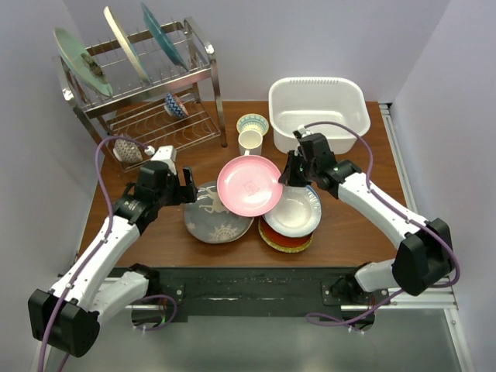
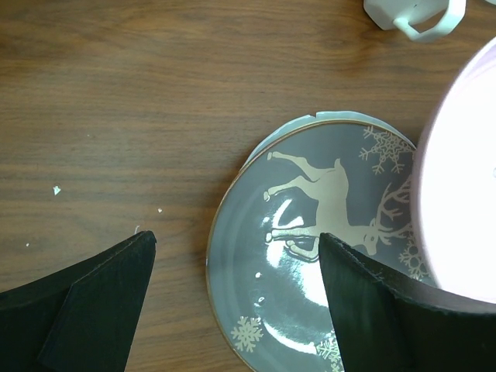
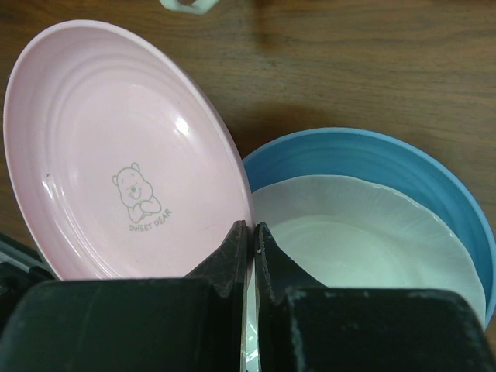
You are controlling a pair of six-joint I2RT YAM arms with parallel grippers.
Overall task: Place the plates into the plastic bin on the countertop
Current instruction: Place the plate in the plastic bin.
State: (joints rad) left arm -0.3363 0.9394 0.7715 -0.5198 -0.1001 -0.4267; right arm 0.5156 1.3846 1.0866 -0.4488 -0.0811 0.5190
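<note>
Top external view: reddish-brown wood-grain desk [image 1: 353,232], pale lavender-white walls on three sides. The count: one white rounded plastic bin [image 1: 318,80] at the far right corner. One metal wire dish rack [image 1: 163,124] sits far left, holding three plates standing on edge [image 1: 124,32]. Three small patterned bowls [image 1: 252,122]: one in the rack, one by the left arm, one just beside the white mug [image 1: 249,141]. Flat ones: a round pink plate [image 1: 249,186], a dark grey deer plate [image 1: 213,221], and a stack [image 1: 285,242] at the right. That one has a white scalloped plate [image 1: 298,211] on top, with red-orange and yellow rims under it.

The right gripper [image 1: 288,177] is clamped on the pink plate's right rim, holding it tilted off the desk, short of the bin. The left gripper [image 1: 188,188] is spread wide with nothing in it, over the deer plate's left edge.

Right wrist view adds the bear drawing on the pink plate and a blue plate [image 3: 403,155] cupping the white one. Left wrist view adds a pale rim [image 2: 310,118] peeking from under the deer plate. Rack and bin show in the top view alone.
</note>
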